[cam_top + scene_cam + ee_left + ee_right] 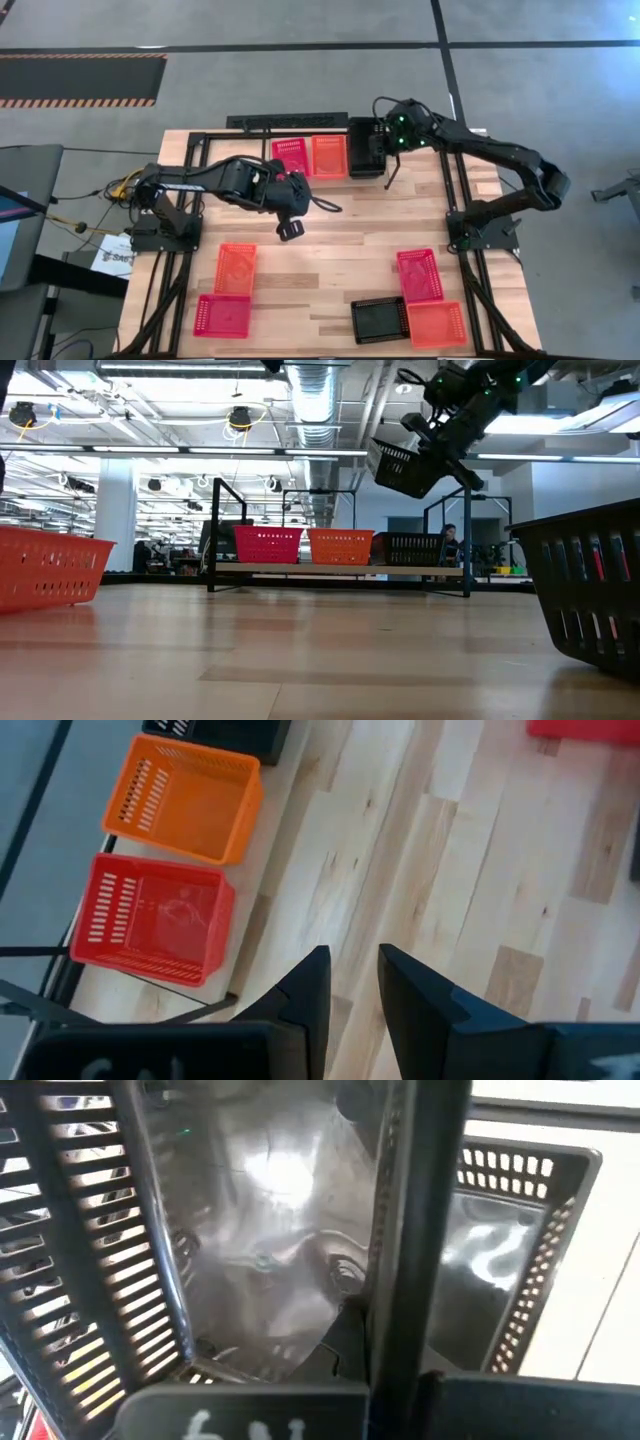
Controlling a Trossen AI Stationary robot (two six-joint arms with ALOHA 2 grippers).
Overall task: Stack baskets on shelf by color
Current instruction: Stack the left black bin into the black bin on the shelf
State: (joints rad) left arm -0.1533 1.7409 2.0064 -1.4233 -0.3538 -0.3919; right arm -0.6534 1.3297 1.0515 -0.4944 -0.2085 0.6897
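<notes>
I see the black basket [366, 148] at the upper centre of the high view, its long axis running up and down the frame, tilted in the air above the shelf [262, 122]. My right gripper [385, 140] is clamped on its wall, that arm reaching in from the right. It is dark, glossy mesh. My left gripper [291, 229] hangs mid-table with fingers slightly apart, holding nothing. The red basket [291, 154] and orange basket [329, 155] sit side by side on the shelf.
</notes>
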